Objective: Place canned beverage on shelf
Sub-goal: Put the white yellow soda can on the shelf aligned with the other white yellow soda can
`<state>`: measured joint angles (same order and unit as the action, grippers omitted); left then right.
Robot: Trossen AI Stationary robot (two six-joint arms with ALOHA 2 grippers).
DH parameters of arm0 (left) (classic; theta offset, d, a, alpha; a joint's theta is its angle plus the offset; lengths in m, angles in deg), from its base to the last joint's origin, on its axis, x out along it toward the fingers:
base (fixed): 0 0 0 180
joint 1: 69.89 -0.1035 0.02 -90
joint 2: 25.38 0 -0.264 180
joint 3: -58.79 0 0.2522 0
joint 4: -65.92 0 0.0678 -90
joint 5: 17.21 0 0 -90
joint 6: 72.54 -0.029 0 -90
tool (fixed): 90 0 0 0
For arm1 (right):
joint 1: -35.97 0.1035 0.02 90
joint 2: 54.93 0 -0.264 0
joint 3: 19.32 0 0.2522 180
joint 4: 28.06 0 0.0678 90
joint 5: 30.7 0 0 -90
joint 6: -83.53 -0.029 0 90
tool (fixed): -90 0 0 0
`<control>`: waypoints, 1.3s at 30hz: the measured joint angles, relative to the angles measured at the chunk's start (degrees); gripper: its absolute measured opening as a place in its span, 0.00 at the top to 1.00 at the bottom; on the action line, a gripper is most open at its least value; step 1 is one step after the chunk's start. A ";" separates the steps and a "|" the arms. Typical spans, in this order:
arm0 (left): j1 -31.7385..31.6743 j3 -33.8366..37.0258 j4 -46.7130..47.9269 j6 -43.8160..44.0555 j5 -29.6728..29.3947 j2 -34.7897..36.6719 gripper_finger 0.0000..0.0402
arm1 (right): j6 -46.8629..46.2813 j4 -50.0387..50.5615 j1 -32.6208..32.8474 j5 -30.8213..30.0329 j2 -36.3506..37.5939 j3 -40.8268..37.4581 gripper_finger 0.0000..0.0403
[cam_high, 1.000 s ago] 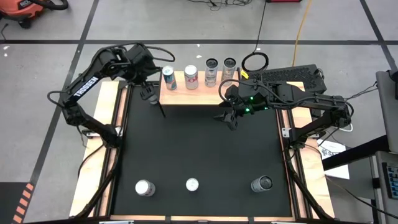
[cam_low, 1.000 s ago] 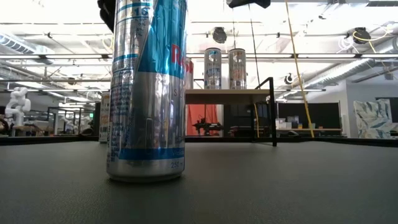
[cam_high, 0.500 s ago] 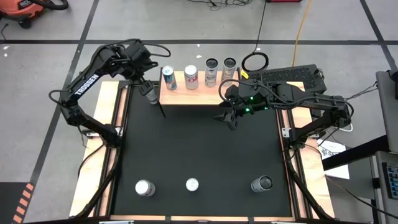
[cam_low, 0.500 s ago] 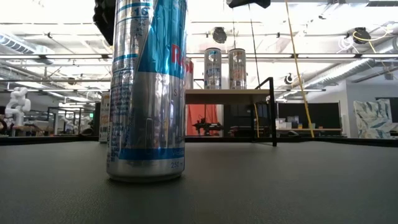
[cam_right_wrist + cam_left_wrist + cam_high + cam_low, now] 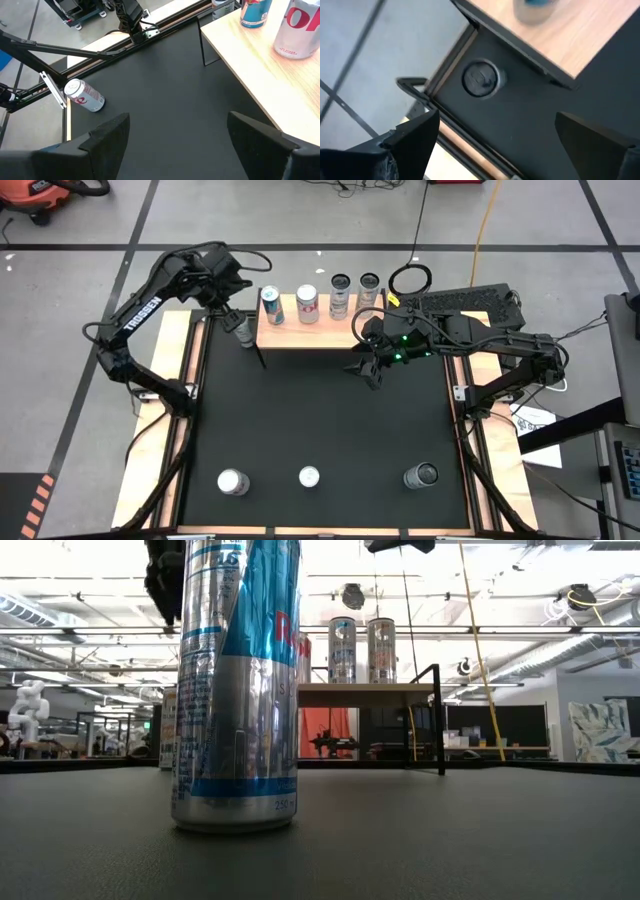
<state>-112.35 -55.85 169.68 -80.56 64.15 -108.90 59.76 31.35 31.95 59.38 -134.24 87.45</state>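
Four cans upright in row on shelf at tabletop's far edge. Three more cans wait along near edge. Left gripper beside shelf's left end, jaws released, empty. Right gripper idle, jaws spread, empty, near shelf's right end.

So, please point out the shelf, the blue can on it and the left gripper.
shelf (image 5: 300, 332): high view, bare wood of its top.
blue can (image 5: 271, 305): high view, its side.
left gripper (image 5: 241, 330): high view, between its fingers.
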 joint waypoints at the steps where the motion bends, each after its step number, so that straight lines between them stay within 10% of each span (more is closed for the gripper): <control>1: -0.20 1.28 0.02 -0.26 0.27 -0.01 0.03 | 0.00 0.00 -0.01 0.00 0.00 0.00 0.22; 39: -8.81 9.28 -7.57 -5.90 5.40 -10.91 0.03 | -0.83 -1.70 -0.05 -0.24 0.04 0.00 0.22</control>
<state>-121.15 -46.56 162.11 -86.46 69.55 -119.81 58.93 29.64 31.90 59.14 -134.19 87.45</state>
